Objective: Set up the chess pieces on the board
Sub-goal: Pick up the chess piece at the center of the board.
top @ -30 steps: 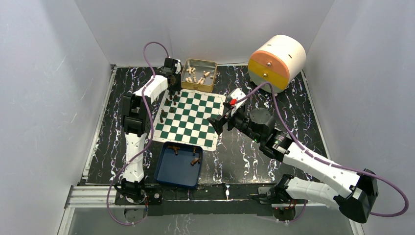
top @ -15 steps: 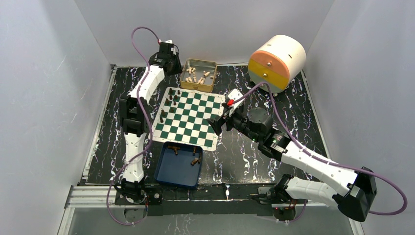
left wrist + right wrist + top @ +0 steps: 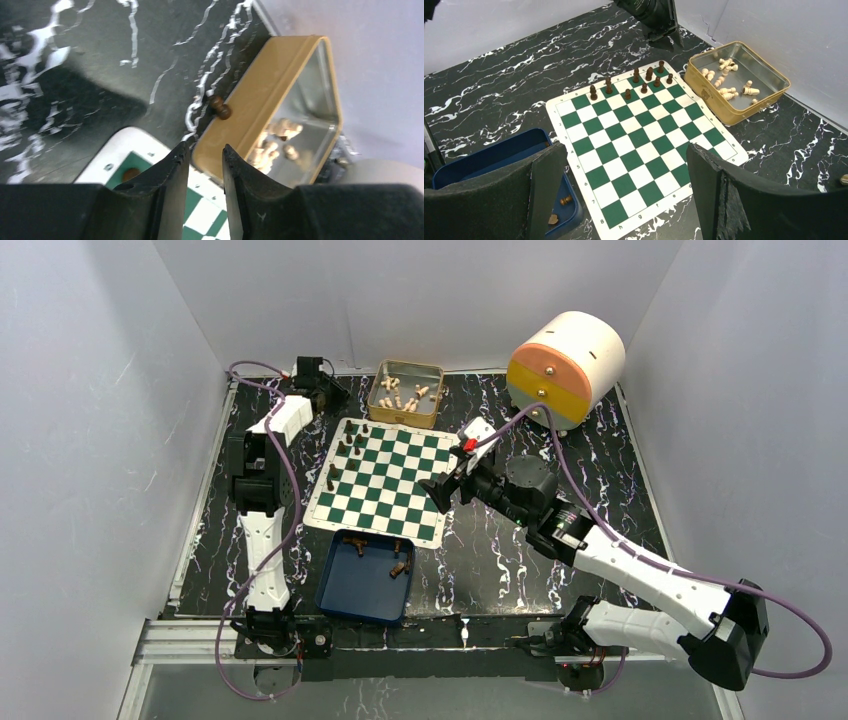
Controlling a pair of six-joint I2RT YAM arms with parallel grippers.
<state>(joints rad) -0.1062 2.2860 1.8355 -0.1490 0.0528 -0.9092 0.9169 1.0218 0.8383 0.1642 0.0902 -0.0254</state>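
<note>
A black, white-veined worktop (image 3: 500, 550) is seen from above, walled in pale grey. At its far right a large white, orange and yellow drum (image 3: 565, 360) is lying on its side, apart from the work.

The board (image 3: 634, 145), a flat green-and-white checked mat with a white border, is laid in the middle, within reach of both arms. A blue tray (image 3: 362, 588) is set just beside its near edge and appears to serve as the stock of pieces yet to be placed. A gold tin (image 3: 714, 102) is set at the board's far edge and holds cream-white pieces (image 3: 724, 90), kept separate.

The right gripper (image 3: 623, 150) is held over the board's right edge with its fingers spread wide and nothing between them, seemingly on standby. The left gripper (image 3: 204, 152) is raised off the board's far left corner, beside the tin. Its fingers are parted by a narrow gap and nothing is pinched.

The chess pieces (image 3: 649, 74) are tiny, dark brown and turned from wood, each far narrower than a square. About nine are stood upright in two loose rows along the board's left edge, probably as the opening ranks. A few more are lying on their sides in the tray. A small dark-brown thing (image 3: 220, 107) sits against the tin's outer wall. Whether it is a piece cannot be told.
</note>
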